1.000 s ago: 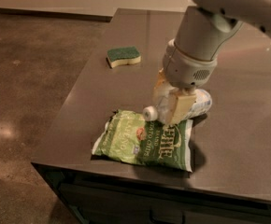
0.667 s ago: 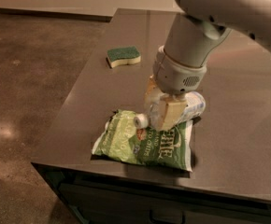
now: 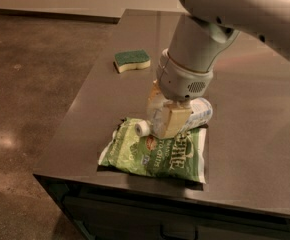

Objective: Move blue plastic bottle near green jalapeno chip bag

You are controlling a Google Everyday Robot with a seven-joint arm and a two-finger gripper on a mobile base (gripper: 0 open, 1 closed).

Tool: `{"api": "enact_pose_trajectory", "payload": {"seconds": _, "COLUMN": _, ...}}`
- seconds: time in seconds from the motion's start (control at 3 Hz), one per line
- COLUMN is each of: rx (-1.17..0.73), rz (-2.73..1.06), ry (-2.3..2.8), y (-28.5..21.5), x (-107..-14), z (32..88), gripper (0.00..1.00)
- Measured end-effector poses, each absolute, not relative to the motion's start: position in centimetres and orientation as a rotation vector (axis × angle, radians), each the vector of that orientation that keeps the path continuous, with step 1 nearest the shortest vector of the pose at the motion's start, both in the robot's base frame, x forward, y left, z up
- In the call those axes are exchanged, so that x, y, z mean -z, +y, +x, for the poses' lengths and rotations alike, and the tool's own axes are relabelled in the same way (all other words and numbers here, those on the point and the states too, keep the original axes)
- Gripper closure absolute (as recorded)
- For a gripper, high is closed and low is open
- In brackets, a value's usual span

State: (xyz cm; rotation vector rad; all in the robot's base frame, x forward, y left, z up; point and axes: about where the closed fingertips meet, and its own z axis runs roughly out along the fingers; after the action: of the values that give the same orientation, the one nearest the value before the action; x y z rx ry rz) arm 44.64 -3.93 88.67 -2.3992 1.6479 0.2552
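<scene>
The gripper [image 3: 167, 120] is opening around the bottle's middle, and the bottle lies sideways, cap to the left, right along the chip bag's [image 3: 135, 155] far edge.

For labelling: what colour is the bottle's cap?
White, camera view. The cap of the blue plastic bottle, being released by the gripper, is over the green chip bag.
</scene>
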Motion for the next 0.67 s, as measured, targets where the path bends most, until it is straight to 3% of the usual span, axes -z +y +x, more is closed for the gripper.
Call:
{"api": "enact_pose_trajectory", "payload": {"seconds": 0.33, "rx": -0.252, "rz": -2.398, "ry": 1.646, "y": -3.85, "x": -88.67, "z": 44.66, "gripper": 0.13}}
{"api": "enact_pose_trajectory", "payload": {"seconds": 0.67, "rx": -0.250, "rz": -2.396, "ry": 1.644, "y": -3.78, "x": -88.67, "z": 44.67, "gripper": 0.00}}
